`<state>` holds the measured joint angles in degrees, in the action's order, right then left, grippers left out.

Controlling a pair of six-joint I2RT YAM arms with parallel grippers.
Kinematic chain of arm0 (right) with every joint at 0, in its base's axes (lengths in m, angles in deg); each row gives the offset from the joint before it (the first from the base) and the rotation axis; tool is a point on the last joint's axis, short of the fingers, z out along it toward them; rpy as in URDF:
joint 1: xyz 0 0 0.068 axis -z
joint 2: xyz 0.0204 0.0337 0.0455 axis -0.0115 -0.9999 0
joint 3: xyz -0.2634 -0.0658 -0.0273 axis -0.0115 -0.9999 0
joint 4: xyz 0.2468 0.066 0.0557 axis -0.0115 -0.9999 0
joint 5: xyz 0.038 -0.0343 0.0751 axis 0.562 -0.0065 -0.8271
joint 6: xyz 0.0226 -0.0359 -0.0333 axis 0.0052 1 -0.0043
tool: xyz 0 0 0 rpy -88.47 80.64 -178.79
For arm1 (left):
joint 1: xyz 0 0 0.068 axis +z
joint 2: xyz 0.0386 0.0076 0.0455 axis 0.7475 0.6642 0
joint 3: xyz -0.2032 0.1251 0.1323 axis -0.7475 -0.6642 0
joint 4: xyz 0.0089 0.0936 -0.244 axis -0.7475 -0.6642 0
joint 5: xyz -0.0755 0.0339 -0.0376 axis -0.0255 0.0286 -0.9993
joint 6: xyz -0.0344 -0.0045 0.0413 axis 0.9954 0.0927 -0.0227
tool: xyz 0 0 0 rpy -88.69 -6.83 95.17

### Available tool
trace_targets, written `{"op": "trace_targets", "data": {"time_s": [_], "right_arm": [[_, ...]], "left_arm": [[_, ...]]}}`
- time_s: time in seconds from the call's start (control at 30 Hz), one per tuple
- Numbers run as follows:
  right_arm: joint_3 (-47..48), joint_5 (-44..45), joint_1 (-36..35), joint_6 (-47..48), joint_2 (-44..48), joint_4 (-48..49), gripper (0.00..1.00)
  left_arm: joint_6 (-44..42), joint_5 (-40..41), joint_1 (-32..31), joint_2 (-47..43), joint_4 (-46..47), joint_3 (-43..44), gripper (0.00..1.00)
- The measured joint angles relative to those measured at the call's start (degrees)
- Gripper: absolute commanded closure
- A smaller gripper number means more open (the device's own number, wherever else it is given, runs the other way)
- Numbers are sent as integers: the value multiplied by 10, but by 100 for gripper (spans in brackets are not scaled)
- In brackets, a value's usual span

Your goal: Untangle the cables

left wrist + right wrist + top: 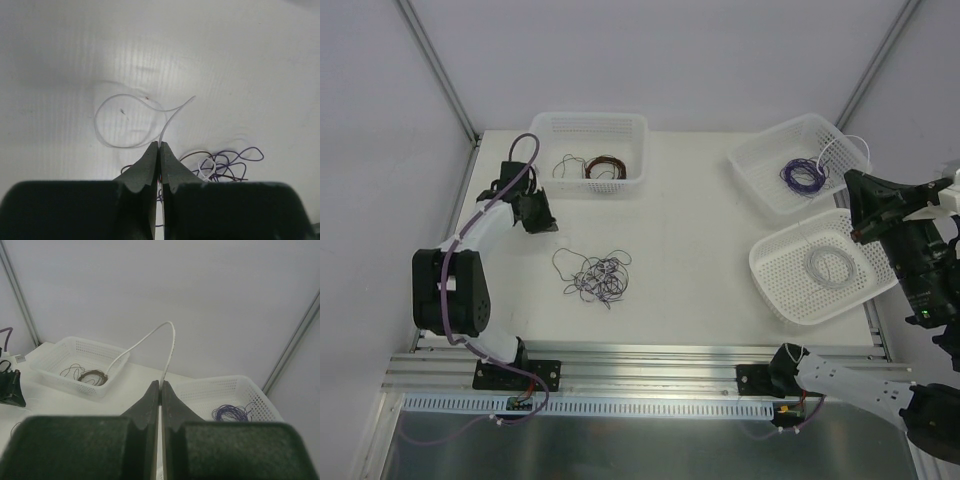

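Note:
The cables [593, 276] lie as a loose clump of dark and purple thin wires on the white table, just right of and nearer than my left gripper [534, 212]. In the left wrist view the clump [227, 164] shows low on the right, and my left gripper [159, 145] is shut on a thin white wire [116, 146] that loops over the table ahead. My right gripper [851, 187] hangs over the right-hand baskets. It [160, 383] is shut on a white wire [171, 345] that arcs up and away to the left.
A white basket [590, 122] at the back left holds a red-brown coil [607, 167] and a thin dark wire. At the right, one basket [756, 160] holds a purple coil [803, 176] and a nearer basket [772, 283] holds a whitish coil [828, 267].

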<state>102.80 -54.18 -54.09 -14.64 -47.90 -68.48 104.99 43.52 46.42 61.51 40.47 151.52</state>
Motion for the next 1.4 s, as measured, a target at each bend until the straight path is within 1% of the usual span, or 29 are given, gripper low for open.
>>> {"op": "trace_targets", "data": {"time_s": [0.03, 0.17, 0.23, 0.27, 0.33, 0.37, 0.4, 0.47, 0.5, 0.6, 0.63, 0.73, 0.83, 1.0, 1.17, 1.4], "right_arm": [[1, 3, 0, 4, -2, 0, 99], [12, 19, 0, 24, -19, 3, 99], [13, 32, 0, 40, -27, 12, 99], [13, 39, 0, 49, -31, 16, 99], [13, 51, 0, 65, -39, 24, 99], [14, 58, 0, 73, -45, 29, 99], [16, 63, 0, 80, -51, 33, 99], [21, 76, 0, 93, -67, 42, 99], [23, 82, 0, 99, -76, 47, 99], [25, 99, 1, 118, -104, 62, 99], [25, 107, 5, 126, -117, 71, 99], [31, 118, 22, 143, -146, 82, 99], [53, 123, 54, 156, -179, 90, 99], [55, 120, 137, 150, -188, 93, 99], [44, 89, 248, 97, -176, 69, 99], [28, 38, 350, 36, -169, 41, 99]], "left_arm": [[-1, -9, -3, -13, -1, -6, 100], [-12, -48, -30, -90, 0, -45, 93], [-20, -68, -50, -137, 0, -73, 86], [-26, -79, -63, -159, 0, -88, 81], [-37, -95, -87, -196, 0, -119, 75], [-42, -103, -94, -212, 0, -134, 71], [-47, -110, -108, -228, -2, -150, 57], [-59, -123, -119, -260, -3, -177, 44], [-62, -124, -120, -274, -6, -186, 36], [-74, -113, -119, -331, -11, -209, 22], [-77, -103, -119, -355, -10, -215, 12], [-82, -84, -119, -397, -6, -227, 2], [-83, -56, -119, -415, -3, -231, 1], [-82, -16, -119, -431, 2, -237, 1], [-82, 4, -119, -443, 3, -238, 1], [-82, 7, -119, -442, 3, -238, 1]]}}
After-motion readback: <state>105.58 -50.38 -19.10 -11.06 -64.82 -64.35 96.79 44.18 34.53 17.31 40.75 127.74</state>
